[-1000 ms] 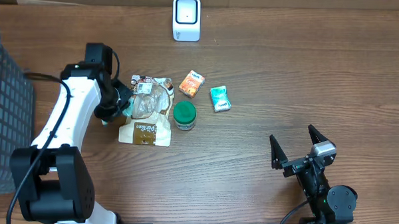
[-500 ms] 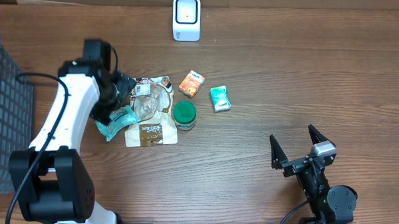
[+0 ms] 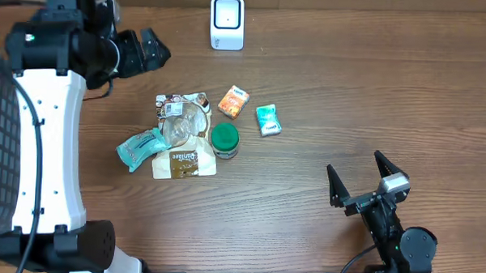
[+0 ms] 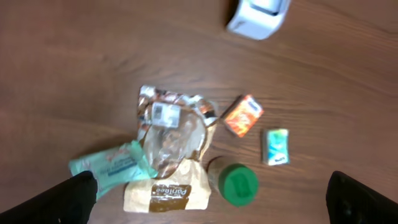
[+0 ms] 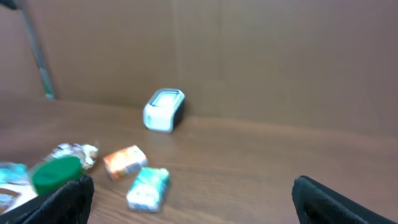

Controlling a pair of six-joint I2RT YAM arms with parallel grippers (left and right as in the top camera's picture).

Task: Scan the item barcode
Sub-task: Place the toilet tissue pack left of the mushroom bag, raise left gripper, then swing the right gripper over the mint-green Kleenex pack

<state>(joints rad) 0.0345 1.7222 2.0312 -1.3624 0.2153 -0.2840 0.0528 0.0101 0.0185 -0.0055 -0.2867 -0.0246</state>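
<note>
While L tool (image 3: 149, 48), R tool (image 3: 354, 163) gape empty, bag (image 3: 184, 147), jar (image 3: 224, 140) near scanner (image 3: 227, 22).

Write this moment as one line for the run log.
left gripper: open, empty | right gripper: open, empty | teal packet: lying on table | scanner: no item at it

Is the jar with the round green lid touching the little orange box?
No, the green-lidded jar stands apart from the small orange box, with a strip of bare wooden table between them.
</note>
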